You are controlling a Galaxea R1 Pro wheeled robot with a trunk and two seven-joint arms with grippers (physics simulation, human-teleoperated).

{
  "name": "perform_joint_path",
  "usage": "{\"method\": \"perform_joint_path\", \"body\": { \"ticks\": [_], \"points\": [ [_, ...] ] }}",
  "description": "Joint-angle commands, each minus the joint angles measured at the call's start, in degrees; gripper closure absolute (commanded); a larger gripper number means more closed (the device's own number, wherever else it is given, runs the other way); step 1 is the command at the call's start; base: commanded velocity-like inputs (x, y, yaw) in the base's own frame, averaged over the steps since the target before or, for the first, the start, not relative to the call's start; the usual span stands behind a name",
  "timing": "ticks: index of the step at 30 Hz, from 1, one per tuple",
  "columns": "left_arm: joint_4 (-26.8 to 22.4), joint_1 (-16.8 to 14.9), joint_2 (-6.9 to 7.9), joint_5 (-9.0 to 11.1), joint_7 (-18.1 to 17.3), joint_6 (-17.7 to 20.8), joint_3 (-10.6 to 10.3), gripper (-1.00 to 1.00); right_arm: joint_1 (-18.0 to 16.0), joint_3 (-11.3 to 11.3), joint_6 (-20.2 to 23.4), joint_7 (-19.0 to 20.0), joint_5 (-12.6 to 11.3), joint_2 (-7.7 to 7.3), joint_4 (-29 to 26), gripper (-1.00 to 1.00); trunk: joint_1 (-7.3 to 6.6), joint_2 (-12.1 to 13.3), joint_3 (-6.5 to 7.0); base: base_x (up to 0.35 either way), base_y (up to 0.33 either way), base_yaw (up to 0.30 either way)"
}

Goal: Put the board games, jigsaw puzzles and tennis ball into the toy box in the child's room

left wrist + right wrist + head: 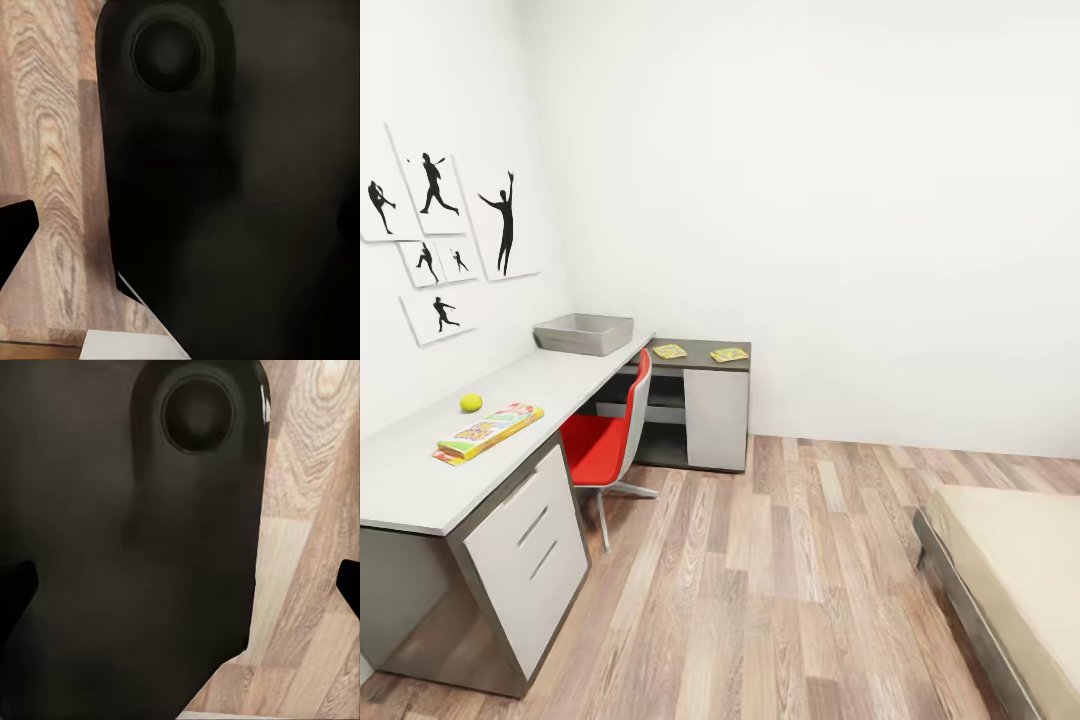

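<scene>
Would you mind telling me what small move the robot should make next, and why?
Probably roll toward the table: the board game, tennis ball and both jigsaw puzzles lie outside the toy box, all seemingly beyond arm's reach.

one toy box point(584, 333), two jigsaw puzzles point(670, 351) point(729, 354), one tennis ball point(471, 402), one board game point(488, 432), one red chair point(610, 440)

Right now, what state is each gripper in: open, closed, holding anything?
Left gripper: cannot be told; the left wrist view shows dark robot body and wood floor.
Right gripper: cannot be told; same in the right wrist view.
</scene>
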Motion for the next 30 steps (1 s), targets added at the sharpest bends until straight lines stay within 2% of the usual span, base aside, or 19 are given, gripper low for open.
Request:
{"method": "perform_joint_path", "body": {
  "ticks": [1, 3, 10, 16, 26, 30],
  "points": [
    [0.00, -0.01, 0.00, 0.00, 0.00, 0.00, 0.00, -1.00, -0.01, 0.00, 0.00, 0.00, 0.00, 0.00, 0.00, -1.00, 0.00, -0.01, -0.03, 0.000, 0.000, 0.000],
    [-0.18, -0.10, -0.65, -0.22, 0.00, -0.14, 0.12, -1.00, -0.10, -0.10, 0.04, 0.13, -0.33, 0.65, -0.09, -1.00, 0.00, -0.01, -0.03, 0.000, 0.000, 0.000],
    [-0.18, -0.10, -0.69, 0.01, 0.00, -0.16, 0.17, -1.00, -0.10, -0.14, 0.18, 0.22, -0.50, 1.01, -0.09, -1.00, 0.00, -0.01, -0.03, 0.000, 0.000, 0.000],
    [-0.41, -0.10, -1.08, 0.48, -0.01, -0.25, 0.23, -1.00, -0.10, -0.18, 0.28, 0.54, -0.61, 2.39, -0.18, -1.00, 0.00, -0.01, -0.03, 0.000, 0.000, 0.000],
    [-0.44, -0.10, -1.20, 0.55, -0.06, -0.15, 0.15, -1.00, -0.10, -0.12, 0.09, 0.43, -0.62, 2.55, -0.19, -1.00, 0.00, -0.01, -0.03, 0.000, 0.000, 0.000],
    [-0.44, -0.10, -1.26, 0.38, -0.08, -0.16, -0.01, -1.00, -0.10, -0.10, 0.08, 0.33, -0.56, 2.45, -0.19, -1.00, -0.87, 1.59, 0.69, 0.000, 0.000, 0.000]
  ]
}}
